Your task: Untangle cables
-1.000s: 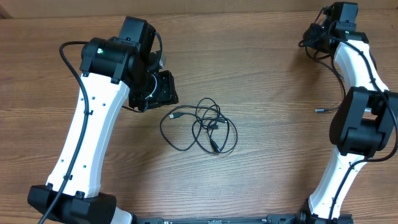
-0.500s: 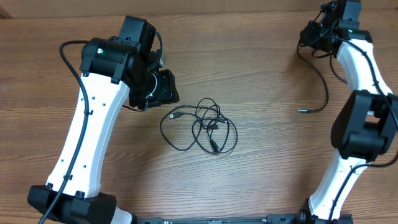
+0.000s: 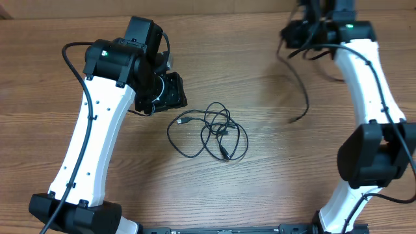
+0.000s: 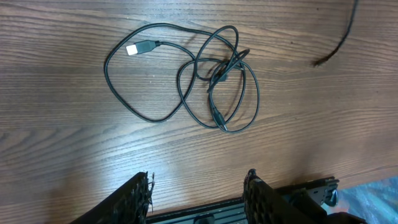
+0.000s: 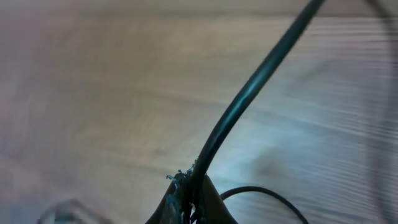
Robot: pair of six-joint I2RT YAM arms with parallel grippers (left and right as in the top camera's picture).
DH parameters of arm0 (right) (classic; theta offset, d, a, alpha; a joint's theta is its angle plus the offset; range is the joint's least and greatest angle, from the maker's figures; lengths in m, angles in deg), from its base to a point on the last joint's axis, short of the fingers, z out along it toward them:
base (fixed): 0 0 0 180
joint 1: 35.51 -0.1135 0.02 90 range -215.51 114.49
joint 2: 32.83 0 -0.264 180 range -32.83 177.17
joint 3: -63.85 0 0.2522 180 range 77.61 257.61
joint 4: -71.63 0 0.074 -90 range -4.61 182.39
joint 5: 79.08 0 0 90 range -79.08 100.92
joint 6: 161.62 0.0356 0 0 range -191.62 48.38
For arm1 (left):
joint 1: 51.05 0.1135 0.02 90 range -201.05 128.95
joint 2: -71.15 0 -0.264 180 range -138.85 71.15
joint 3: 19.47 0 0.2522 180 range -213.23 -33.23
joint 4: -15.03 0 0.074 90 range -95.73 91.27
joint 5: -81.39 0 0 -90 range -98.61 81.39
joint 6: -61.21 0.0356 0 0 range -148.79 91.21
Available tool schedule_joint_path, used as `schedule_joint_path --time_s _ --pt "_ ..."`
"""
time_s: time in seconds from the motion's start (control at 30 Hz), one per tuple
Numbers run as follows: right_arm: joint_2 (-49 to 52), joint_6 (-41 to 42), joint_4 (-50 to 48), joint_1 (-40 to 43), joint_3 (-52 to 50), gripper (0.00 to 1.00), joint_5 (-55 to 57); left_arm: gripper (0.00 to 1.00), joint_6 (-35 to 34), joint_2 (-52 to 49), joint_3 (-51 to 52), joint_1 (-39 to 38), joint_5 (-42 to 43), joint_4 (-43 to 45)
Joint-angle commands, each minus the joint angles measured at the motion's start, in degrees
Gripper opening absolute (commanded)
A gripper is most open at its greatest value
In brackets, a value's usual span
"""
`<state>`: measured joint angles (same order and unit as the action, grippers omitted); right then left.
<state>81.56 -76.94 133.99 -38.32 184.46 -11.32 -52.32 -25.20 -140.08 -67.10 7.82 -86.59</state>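
Black cables (image 3: 209, 132) lie knotted mid-table (image 3: 273, 169), just beside the left end effector (image 3: 171, 92), whose jaws stand partly apart and empty. The right end effector (image 3: 300, 31), well apart from them, is clamped on one separated cable (image 3: 304, 88). I judge the left arm nearer.

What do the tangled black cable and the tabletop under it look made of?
Tangled thin black cable: probably rubber or plastic jacket, dull satin, bending in soft loops; its silvery plug tip looks metal. Brown tabletop: wood or wood-look laminate, going by grain lines; low sheen.
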Motion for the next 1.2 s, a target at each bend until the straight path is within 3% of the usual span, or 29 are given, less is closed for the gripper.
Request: schedule_joint_path --time_s 0.0,0.23,0.33,0.43,0.57,0.67,0.8,0.87,0.93,0.97,1.07,1.17 --pt "-1.4 -6.8 2.0 -2.1 0.1 0.04 2.3 0.51 1.3 -0.1 0.2 -0.3 -0.5 -0.2" --pt "-1.3 -6.7 10.6 -1.4 0.1 0.04 12.5 0.52 1.3 -0.1 0.2 -0.3 -0.5 -0.1" --pt "-1.3 -3.4 10.5 -0.1 0.1 0.09 16.1 0.51 1.3 -0.1 0.2 -0.3 -0.5 0.1" --pt "-1.2 -1.3 11.7 1.6 0.1 0.15 16.2 0.52 1.3 -0.1 0.2 -0.3 -0.5 -0.2" --pt "-0.4 -0.6 14.0 3.8 0.0 0.12 16.5 0.51 1.2 -0.1 0.2 -0.3 -0.5 -0.4" --pt "1.0 5.1 13.4 6.0 0.0 0.12 15.0 0.51 1.3 -0.1 0.2 -0.3 -0.3 -0.5" --pt "1.5 3.5 13.2 6.6 0.0 0.25 -2.6 0.51 1.3 -0.1 0.2 -0.3 -0.3 -0.4" --pt "1.5 1.4 13.4 5.9 0.0 0.45 -7.8 0.51 1.3 -0.1 0.2 -0.3 -0.3 -0.4" --pt "1.5 0.5 13.5 4.9 0.0 0.73 -8.5 0.51 1.3 -0.1 0.2 -0.3 -0.3 -0.4" --pt "1.5 0.5 13.5 4.2 0.0 0.81 -7.7 0.51 1.3 -0.1 0.2 -0.3 -0.3 -0.4" --pt "1.5 0.6 13.4 2.6 0.0 0.89 -3.8 0.51 1.3 -0.1 0.2 -0.3 -0.3 -0.4" --pt "1.5 1.0 13.9 1.5 0.0 0.92 -2.3 0.51 1.3 -0.1 0.2 -0.3 -0.3 -0.4"
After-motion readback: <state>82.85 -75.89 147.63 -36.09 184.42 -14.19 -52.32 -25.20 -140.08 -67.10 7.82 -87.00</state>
